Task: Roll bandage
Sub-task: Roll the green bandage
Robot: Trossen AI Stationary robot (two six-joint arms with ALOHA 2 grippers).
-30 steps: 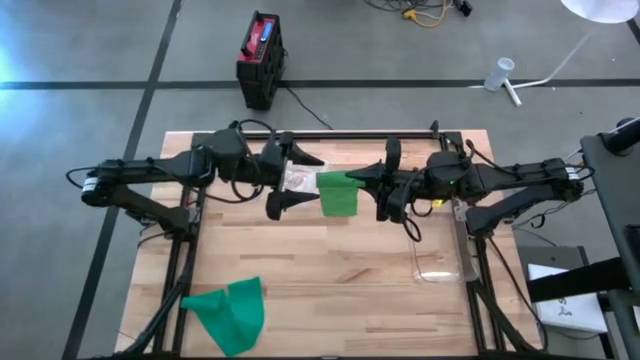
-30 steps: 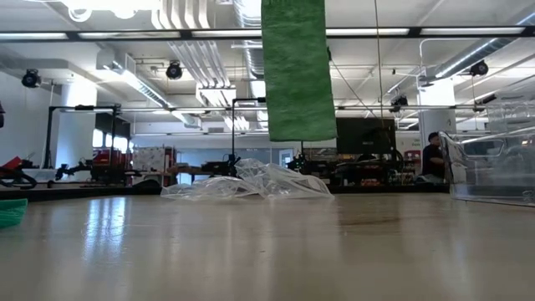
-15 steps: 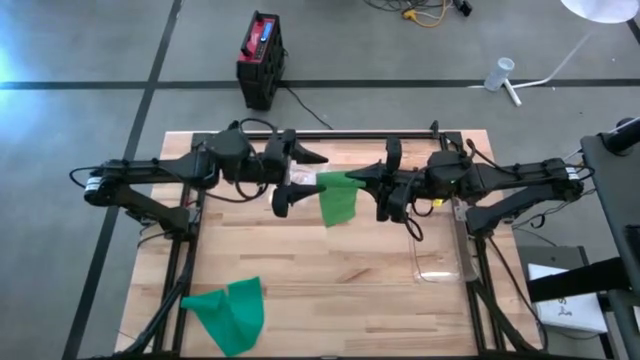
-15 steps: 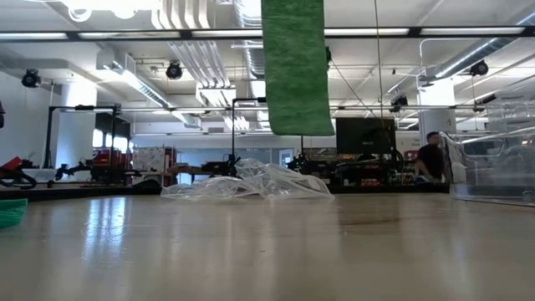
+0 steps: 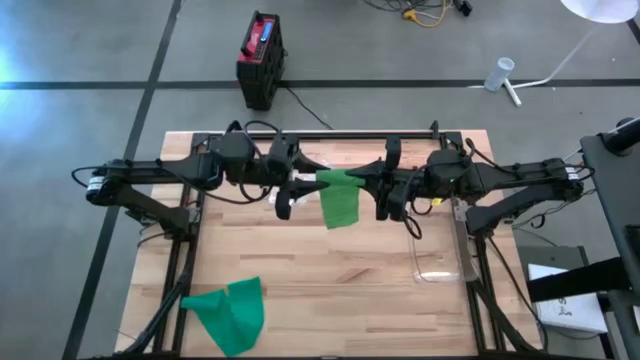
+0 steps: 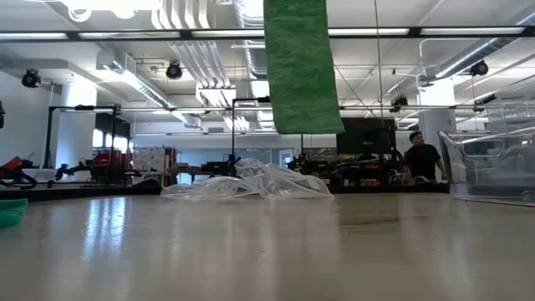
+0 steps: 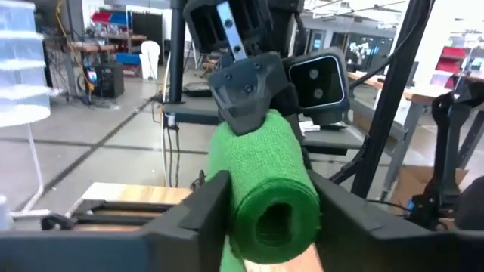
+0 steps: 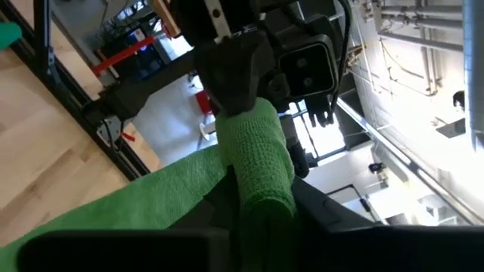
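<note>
A green bandage roll (image 5: 335,181) hangs level above the table's middle, between my two grippers. My left gripper (image 5: 300,184) comes from the table's left and is shut on the roll's near end (image 7: 265,189). From the right, my right gripper (image 5: 368,180) is shut on the roll's other end (image 8: 257,151). The roll's loose tail (image 6: 297,67) hangs straight down, its lower edge (image 6: 308,125) clear of the table. A second green bandage (image 5: 230,310) lies crumpled at the table's near left. My left gripper pinches the roll's left end (image 7: 249,204) between its two fingers (image 7: 200,208), one on each side of the round wall. It comes level from the table's left, fingers along the roll. The roll is lifted clear and lies level. My right gripper has the roll's right end (image 8: 261,177) between its two fingers (image 8: 318,215). It comes level from the table's right, fingers along the roll. The tail (image 8: 113,211) leaves the roll there and hangs slack below.
A crumpled clear plastic bag (image 6: 251,182) lies on the table below the left gripper. A clear container (image 5: 440,262) stands at the table's right side. The black frame rail (image 5: 340,131) runs along the far edge.
My left gripper has moved a little toward the right gripper and shut its wide-open fingers onto the roll's end. The hanging tail has swung slightly, its lower edge shifting sideways. The right arm has kept still.
</note>
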